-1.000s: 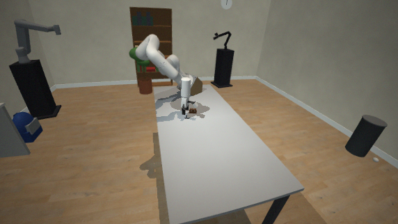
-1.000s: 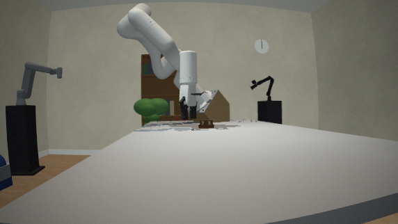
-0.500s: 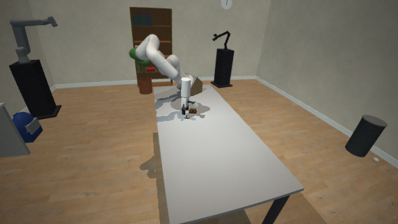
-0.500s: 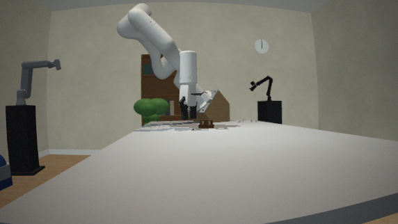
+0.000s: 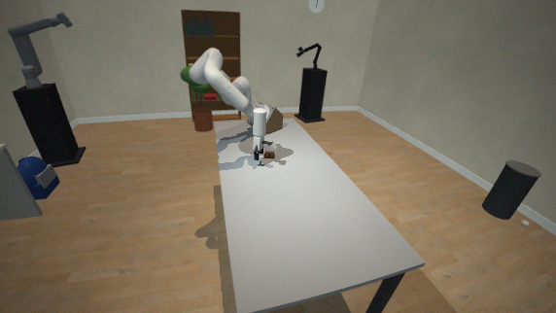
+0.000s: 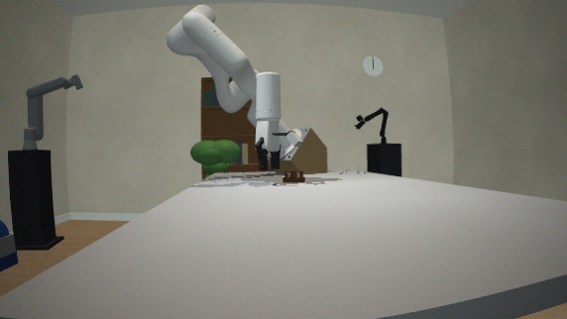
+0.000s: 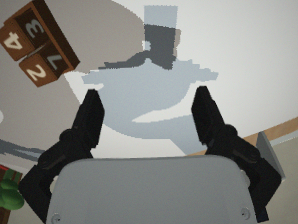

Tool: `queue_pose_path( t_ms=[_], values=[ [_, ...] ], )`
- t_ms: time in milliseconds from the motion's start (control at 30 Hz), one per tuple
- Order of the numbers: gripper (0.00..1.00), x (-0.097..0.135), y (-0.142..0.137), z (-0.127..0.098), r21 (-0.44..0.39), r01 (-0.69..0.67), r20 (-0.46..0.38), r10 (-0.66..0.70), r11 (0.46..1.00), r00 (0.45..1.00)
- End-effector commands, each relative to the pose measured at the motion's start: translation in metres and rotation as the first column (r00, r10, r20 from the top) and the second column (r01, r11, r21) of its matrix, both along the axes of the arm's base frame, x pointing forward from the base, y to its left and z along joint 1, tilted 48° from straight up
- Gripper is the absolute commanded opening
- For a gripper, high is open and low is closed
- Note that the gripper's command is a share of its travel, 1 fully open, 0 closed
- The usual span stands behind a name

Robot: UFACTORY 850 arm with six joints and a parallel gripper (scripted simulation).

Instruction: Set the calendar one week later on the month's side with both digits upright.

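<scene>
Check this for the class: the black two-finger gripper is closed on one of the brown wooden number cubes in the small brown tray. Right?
Not right. In the wrist view the black two-finger gripper is open and empty; the brown wooden number cubes sit off to its side in the small brown tray.

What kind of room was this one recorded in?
Probably a robotics lab in a plain room: a long white table, other arms on black pedestals, and a bookshelf against the wall.
</scene>
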State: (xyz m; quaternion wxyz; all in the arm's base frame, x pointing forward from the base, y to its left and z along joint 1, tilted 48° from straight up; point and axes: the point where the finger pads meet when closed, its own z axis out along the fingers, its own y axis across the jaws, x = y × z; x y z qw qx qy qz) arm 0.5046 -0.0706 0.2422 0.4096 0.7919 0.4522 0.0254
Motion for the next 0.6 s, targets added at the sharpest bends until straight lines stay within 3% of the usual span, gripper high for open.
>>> queue_pose_path(
  t_ms=[0,567],
  values=[
    [1.0,0.0003,0.0003,0.0004,0.0,0.0,0.001,0.0,1.0,1.0],
    [1.0,-0.0025,0.0045,0.0049,0.0,0.0,0.001,0.0,1.0,1.0]
  ],
)
